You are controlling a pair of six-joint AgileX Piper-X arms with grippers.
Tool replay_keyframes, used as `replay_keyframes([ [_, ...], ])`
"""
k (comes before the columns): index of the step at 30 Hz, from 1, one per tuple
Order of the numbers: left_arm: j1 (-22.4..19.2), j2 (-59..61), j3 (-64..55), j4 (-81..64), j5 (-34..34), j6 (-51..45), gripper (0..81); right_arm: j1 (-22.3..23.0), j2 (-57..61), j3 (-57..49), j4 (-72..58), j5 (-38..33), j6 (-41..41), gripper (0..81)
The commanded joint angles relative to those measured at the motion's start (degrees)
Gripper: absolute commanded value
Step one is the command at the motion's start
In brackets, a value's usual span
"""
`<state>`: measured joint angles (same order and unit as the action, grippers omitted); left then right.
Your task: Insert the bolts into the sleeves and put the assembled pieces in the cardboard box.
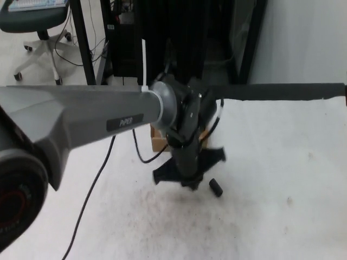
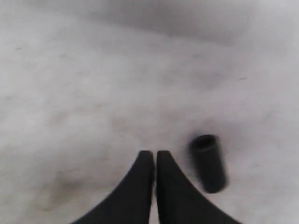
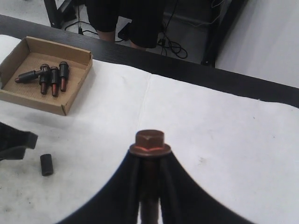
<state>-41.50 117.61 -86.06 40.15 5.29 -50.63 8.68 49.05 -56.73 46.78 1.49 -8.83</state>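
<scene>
A short black sleeve [image 1: 216,187] lies on the white bench cloth. My left gripper [image 1: 190,181] points down just beside it, shut with nothing between its fingers [image 2: 145,168]; the sleeve [image 2: 209,163] lies a short way from the tips, not touching them. My right gripper [image 3: 149,156] is above the bench, shut on a copper-coloured bolt [image 3: 150,142] whose hex head sticks out past the fingertips. The cardboard box [image 3: 70,88] holds several assembled pieces [image 3: 51,79]. In the right wrist view the sleeve [image 3: 46,164] lies on the near side of the box.
The left arm hides most of the cardboard box [image 1: 158,142] in the high view. A black cable [image 1: 92,189] runs across the cloth. A dark bar [image 1: 282,91] edges the bench at the back, and a black part of the left gripper [image 3: 14,142] shows near the sleeve.
</scene>
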Motion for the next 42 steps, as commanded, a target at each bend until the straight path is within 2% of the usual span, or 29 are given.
replay_keyframes([
  [1,-0.64,-2.85,-0.34,-10.61,3.09,-7.49,11.7,-0.2,-0.7,-0.49,-0.74,-0.11,0.3,0.8],
  [3,-0.85,-4.0,-0.55,-15.56,2.48,-13.02,18.4,-0.2,-0.7,-0.49,-0.74,-0.11,0.3,0.8],
  [6,-1.15,-4.89,-1.44,-16.8,2.46,-16.11,27.9,-0.2,-0.7,-0.49,-0.73,-0.11,0.53,0.8],
  [10,-1.61,-4.87,-1.91,-10.93,3.47,-17.56,29.9,-0.2,-0.7,-0.49,-0.73,-1.49,2.0,0.8],
  [14,-2.07,-4.34,-1.91,-7.76,4.31,-14.74,30.3,-0.2,-0.7,-0.49,-0.73,-2.55,1.99,0.8],
  [21,-2.07,-3.35,-1.91,-5.83,6.24,-16.62,46.3,-0.2,-0.7,-0.49,-0.73,-2.74,1.99,0.8],
  [27,-2.07,-2.48,-1.81,-2.29,4.17,-19.3,47.0,-0.2,-1.55,-0.49,-0.5,-2.73,1.99,0.8],
  [35,-2.07,0.97,-1.81,-0.26,10.01,-22.09,47.0,-0.2,-2.12,-0.49,-0.5,-2.73,1.74,0.8],
  [42,-2.07,1.52,-1.81,-0.06,6.31,-22.07,47.0,-0.2,-2.12,-0.49,-0.01,-2.73,1.57,0.8],
])
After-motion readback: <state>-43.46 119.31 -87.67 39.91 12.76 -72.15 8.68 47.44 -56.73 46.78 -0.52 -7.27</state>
